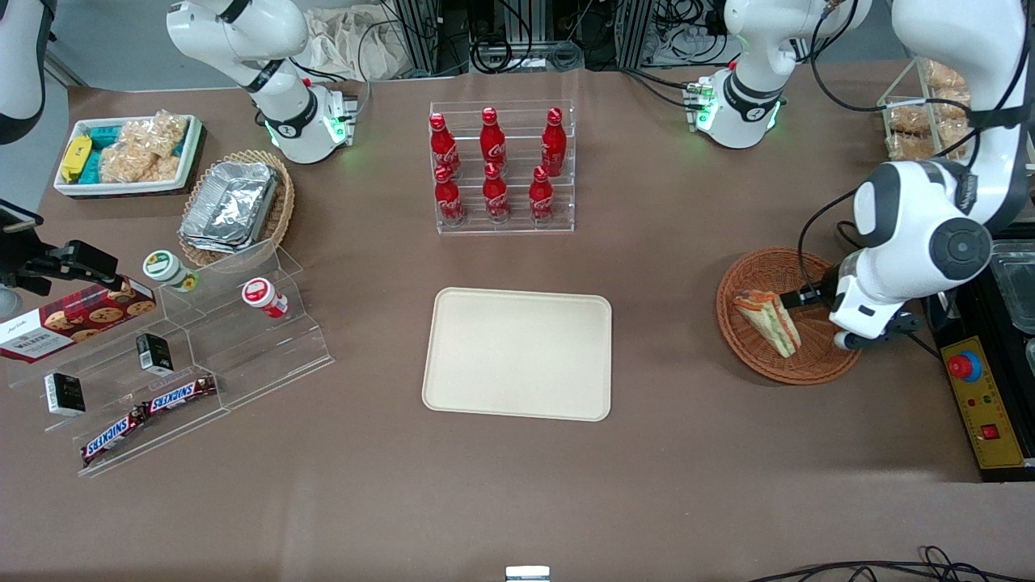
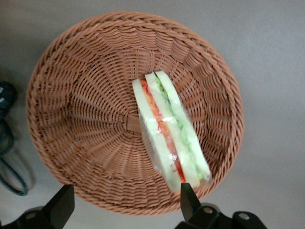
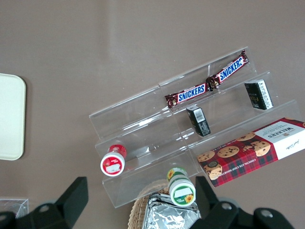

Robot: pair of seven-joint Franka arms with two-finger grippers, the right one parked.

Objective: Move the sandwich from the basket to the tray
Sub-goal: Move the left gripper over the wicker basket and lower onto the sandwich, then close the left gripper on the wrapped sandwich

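Observation:
The sandwich [image 1: 768, 322], a pale bread wedge with red and green filling in clear wrap, lies in the reddish-brown wicker basket [image 1: 748, 356] toward the working arm's end of the table. My gripper [image 1: 804, 297] hovers above the basket, over the part toward the working arm's end. In the left wrist view the gripper [image 2: 126, 202] is open wide, its fingers [image 2: 188, 200] above the basket [image 2: 86, 95] rim, and one fingertip sits close to the sandwich [image 2: 169, 129] tip without holding it. The cream tray [image 1: 517, 353] lies bare at the table's middle.
A clear rack of red cola bottles [image 1: 501, 166] stands farther from the camera than the tray. An acrylic stepped stand [image 1: 186, 356] with snacks, a tan basket with foil containers [image 1: 234, 206] and a white snack bin [image 1: 129, 153] sit toward the parked arm's end. A yellow control box [image 1: 986, 404] lies beside the basket.

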